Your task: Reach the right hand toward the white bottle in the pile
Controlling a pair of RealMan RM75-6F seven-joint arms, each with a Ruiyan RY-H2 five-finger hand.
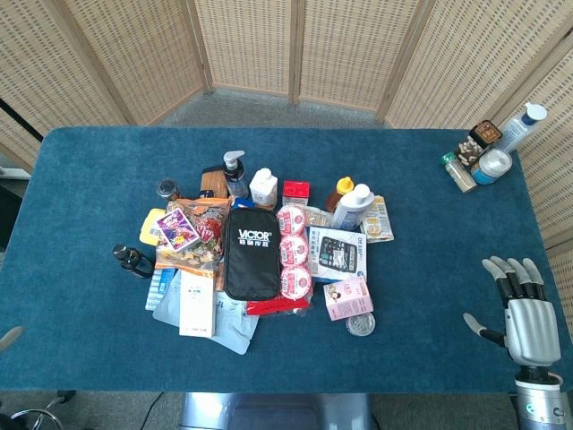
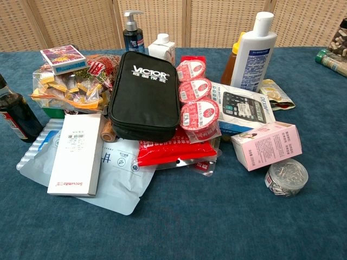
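The white bottle (image 1: 354,206) with a blue label stands upright at the right back of the pile, next to an amber honey bottle (image 1: 339,192). In the chest view the white bottle (image 2: 254,51) rises behind a calculator box (image 2: 244,111). My right hand (image 1: 519,305) hovers over the table's front right corner with fingers spread and nothing in it, well to the right of the pile. It does not show in the chest view. Only a grey tip (image 1: 9,339) shows at the left edge, possibly my left hand.
A black Victor case (image 1: 252,253) lies mid-pile beside red-lidded cups (image 1: 295,251). A pink box (image 1: 347,297) and a clear round tub (image 1: 361,323) sit at the pile's near right. Jars and a bottle (image 1: 483,152) stand at the back right corner.
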